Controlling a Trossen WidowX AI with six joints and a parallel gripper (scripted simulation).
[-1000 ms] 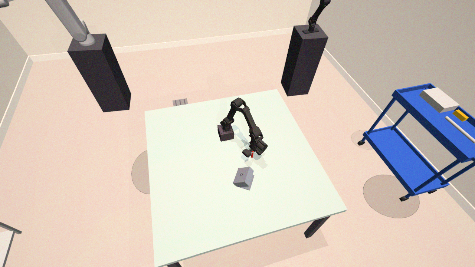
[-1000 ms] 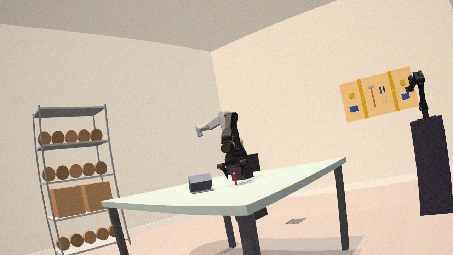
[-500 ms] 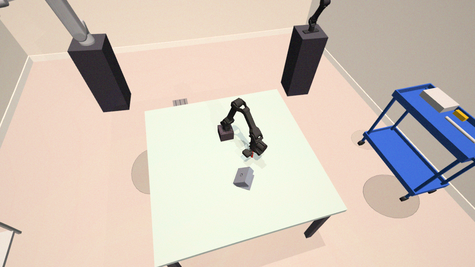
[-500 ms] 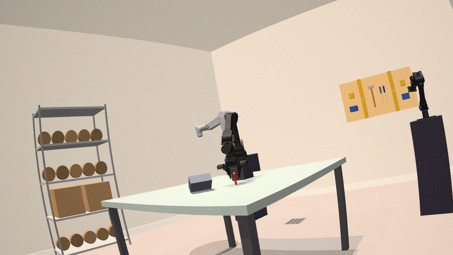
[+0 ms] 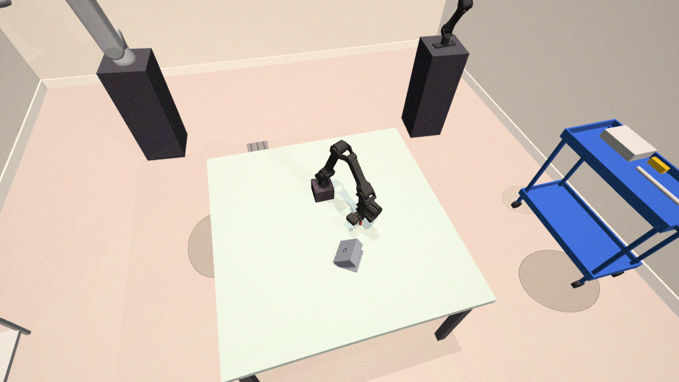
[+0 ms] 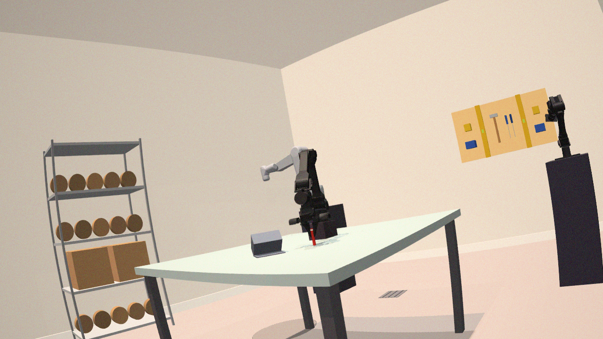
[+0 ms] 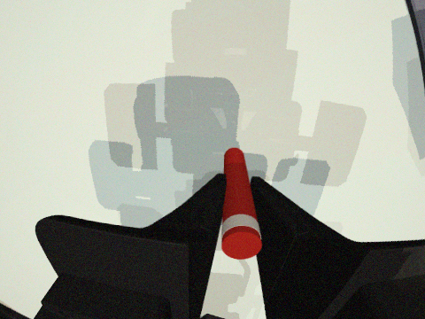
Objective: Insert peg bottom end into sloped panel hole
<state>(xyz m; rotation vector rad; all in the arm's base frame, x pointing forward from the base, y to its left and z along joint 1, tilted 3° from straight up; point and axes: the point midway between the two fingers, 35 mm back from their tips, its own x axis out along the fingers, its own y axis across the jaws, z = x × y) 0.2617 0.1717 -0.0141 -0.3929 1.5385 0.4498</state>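
A round red peg point(image 7: 239, 213) point(image 6: 313, 237) point(image 5: 360, 223) with a pale band near its top stands upright on the pale green table point(image 5: 266, 294). My gripper point(image 7: 237, 182) point(image 6: 311, 226) point(image 5: 360, 218) is low over the table and shut on the red peg, one black finger on each side of its upper part. The grey sloped panel point(image 5: 348, 254) point(image 6: 266, 243) sits on the table a short way in front of the gripper, apart from it. Its face has one small round hole point(image 5: 345, 249).
The arm's dark base block point(image 5: 322, 191) stands behind the gripper on the table. A dark edge of the panel shows at the right of the wrist view point(image 7: 416, 12). Two dark pillars, a blue cart point(image 5: 612, 199) and a shelf rack point(image 6: 101, 236) stand off the table.
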